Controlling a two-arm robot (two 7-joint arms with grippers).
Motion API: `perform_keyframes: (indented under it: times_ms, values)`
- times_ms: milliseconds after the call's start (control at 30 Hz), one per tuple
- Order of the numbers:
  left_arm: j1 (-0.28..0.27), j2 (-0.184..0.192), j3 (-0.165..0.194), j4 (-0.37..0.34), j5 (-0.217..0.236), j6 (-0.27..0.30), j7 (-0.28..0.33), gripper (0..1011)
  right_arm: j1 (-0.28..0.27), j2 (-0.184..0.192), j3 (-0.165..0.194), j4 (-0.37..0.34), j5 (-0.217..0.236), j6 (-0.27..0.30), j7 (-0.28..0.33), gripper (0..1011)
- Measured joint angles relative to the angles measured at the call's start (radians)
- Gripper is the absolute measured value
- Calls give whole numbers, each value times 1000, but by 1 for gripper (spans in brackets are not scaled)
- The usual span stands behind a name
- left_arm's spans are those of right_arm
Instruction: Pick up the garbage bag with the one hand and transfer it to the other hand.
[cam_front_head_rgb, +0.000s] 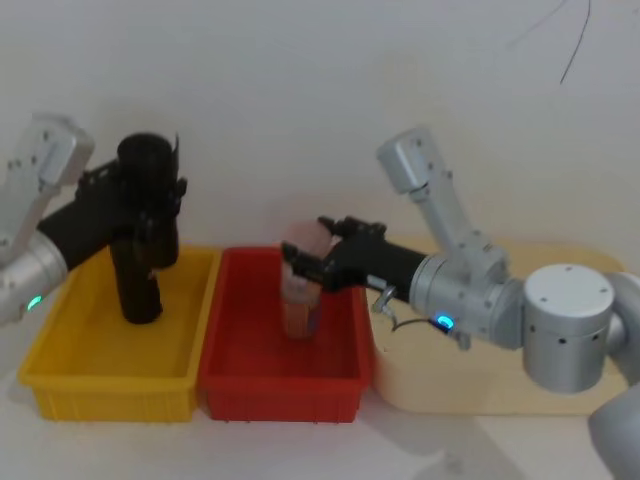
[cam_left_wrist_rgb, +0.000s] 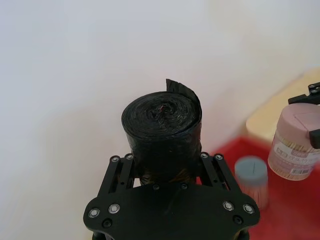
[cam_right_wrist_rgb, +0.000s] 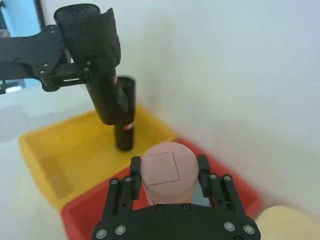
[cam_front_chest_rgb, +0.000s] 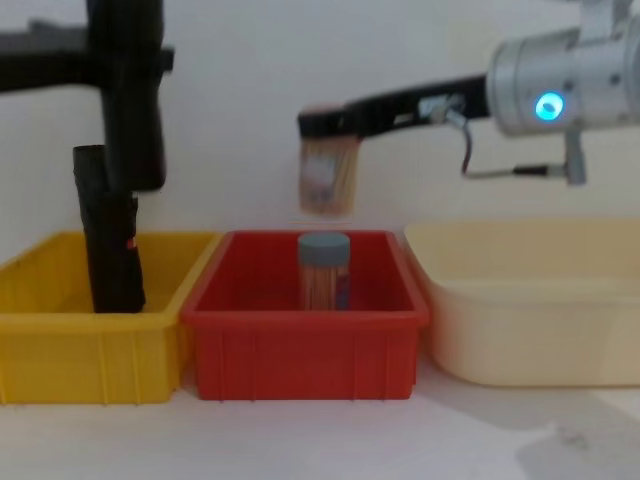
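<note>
Garbage bag (cam_front_head_rgb: 148, 165) tight between L jaws

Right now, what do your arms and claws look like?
Both arms are silver-grey with round joints. The left arm has a green light, the right arm a blue light and a thin cable. The left claw and right claw are black, two-fingered, with silver screws.

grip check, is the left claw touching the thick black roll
Touching: left wrist view shows the left claw clamped against both sides of the garbage bag.
</note>
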Motion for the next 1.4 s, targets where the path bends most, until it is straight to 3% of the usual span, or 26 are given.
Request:
perform_keyframes:
  times_ms: [367, 800, 1133, 1333, 1367, 1400]
  values:
    - [-156, -65, 49, 86, 1, -55, -68, 516, -11, 62, 75, -111, -19, -7, -66, 647]
    - [-339, -190, 126, 289, -32, -151, -182, 516, -83, 144, 193, -233, -40, 39, -158, 647]
    - [-455, -299, 172, 490, -79, -225, -293, 516, -159, 195, 274, -290, -45, 114, -215, 647]
    - [-543, -389, 192, 684, -126, -287, -401, 516, -195, 214, 301, -295, -45, 158, -229, 647]
    - [-543, -389, 192, 684, -126, -287, -401, 516, -197, 216, 303, -295, -45, 162, -230, 647]
    - [-571, -414, 194, 750, -137, -305, -428, 516, -202, 218, 308, -295, -45, 166, -230, 647]
